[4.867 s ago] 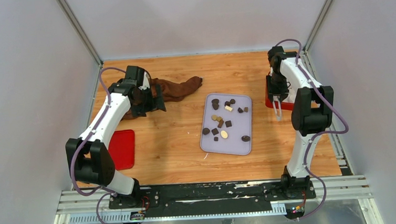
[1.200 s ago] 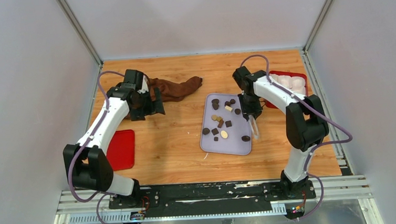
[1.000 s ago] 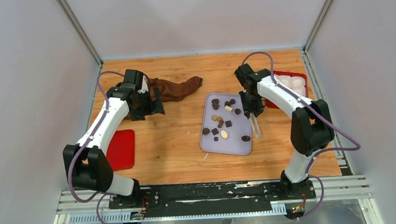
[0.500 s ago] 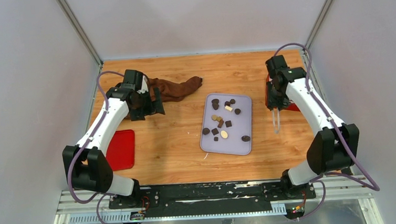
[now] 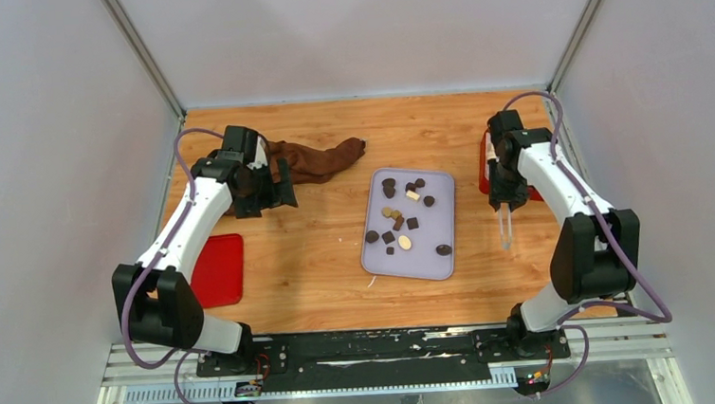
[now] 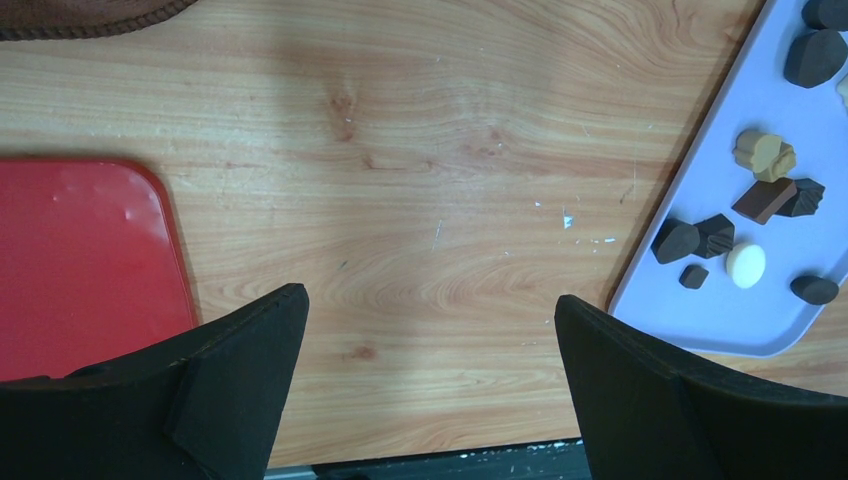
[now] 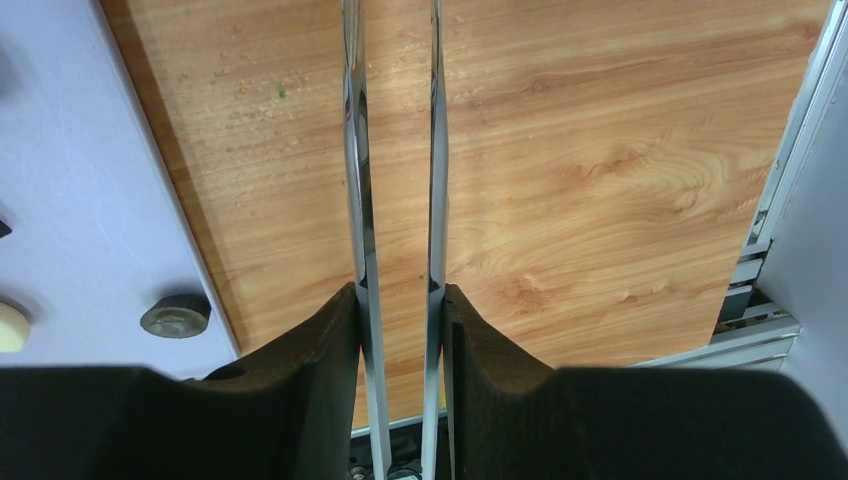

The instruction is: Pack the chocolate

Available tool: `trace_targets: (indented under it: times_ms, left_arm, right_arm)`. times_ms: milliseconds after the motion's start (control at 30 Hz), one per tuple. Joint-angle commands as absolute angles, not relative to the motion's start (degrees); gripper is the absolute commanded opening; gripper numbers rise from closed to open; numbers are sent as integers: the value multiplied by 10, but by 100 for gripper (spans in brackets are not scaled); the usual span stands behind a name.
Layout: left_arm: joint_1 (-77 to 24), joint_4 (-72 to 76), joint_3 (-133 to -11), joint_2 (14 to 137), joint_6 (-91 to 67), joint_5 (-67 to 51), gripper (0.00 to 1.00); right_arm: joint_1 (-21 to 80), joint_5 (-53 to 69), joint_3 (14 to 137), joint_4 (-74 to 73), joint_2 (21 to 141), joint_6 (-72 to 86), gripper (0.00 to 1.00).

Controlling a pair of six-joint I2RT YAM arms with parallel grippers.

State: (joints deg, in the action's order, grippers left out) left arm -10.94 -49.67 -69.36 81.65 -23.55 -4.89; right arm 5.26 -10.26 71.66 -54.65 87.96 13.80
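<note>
Several small chocolate pieces, dark, tan and cream, lie on the lavender tray at mid-table. My right gripper is shut on metal tongs, which hang over bare wood just right of the tray. In the right wrist view the gripper clamps the tongs, whose two arms stand apart and whose tips are out of frame. A round dark chocolate sits on the tray's edge. My left gripper is open and empty above the wood left of the tray, as the left wrist view shows.
A brown cloth lies at the back left beside the left gripper. A flat red lid lies at the left edge and also shows in the left wrist view. A red tray is mostly hidden behind the right arm.
The right arm swung from over the lavender tray's right side out toward the red tray, carrying the tongs, and now holds them just right of the lavender tray. The left arm has not moved.
</note>
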Motion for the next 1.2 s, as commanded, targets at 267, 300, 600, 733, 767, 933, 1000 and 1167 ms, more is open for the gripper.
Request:
trace_targets:
  times_ms: [267,300,600,733,767,933,1000,1167]
  left_arm:
    - [-107,-505,-691,803,-232,-48,99]
    - [-107,-504,-691,802,-233,-48,99]
    - [-107,-504,-685,795,-236,-43,99]
    - [-107,-504,-684,796,-238,-43,99]
    - [-107,-504,-684,797,-238,-44,99]
    - [-107,-504,-687,799,-239,-44,99]
    - [-107,-504,-687,800,-240,-44,99]
    - [-107,-504,-687,799,-240,-44,99]
  right_arm:
    - [34,-85,738,-520,928,122,6]
    - [34,-84,742,-519,933,122,6]
    - [34,-75,742,-519,935,122,14]
    - [34,-73,738,-522,928,125,26]
    - [34,-73,737,-522,927,125,27]
    - [34,-71,739,-525,925,125,35]
    - [34,-73,740,-525,925,125,37]
    - [34,-75,744,-526,926,124,38]
